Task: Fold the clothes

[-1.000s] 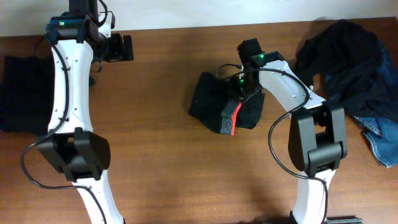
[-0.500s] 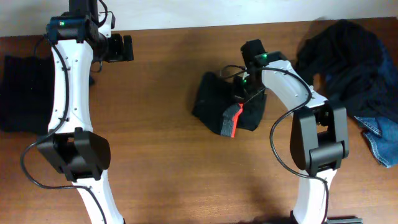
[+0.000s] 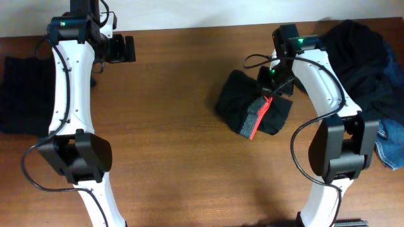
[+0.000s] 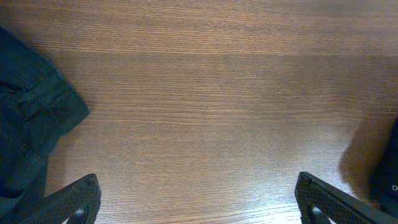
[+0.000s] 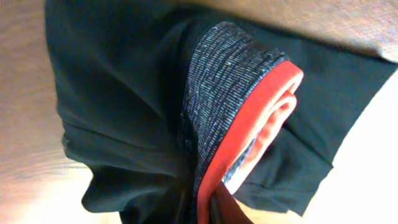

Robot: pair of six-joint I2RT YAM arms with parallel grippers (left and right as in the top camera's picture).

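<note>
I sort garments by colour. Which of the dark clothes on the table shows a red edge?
The middle bundle: it has a red-and-grey band. The left piece is plain black; the right heap shows only black and blue denim.

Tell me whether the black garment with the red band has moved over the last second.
Yes. The black garment with the red band has slid right, nearer the dark clothes pile, dragged by the right pincer.

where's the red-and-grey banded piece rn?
Overhead view: the banded garment lies right of centre, held at its top edge by the right gripper, with the dark clothes pile further right.
</note>
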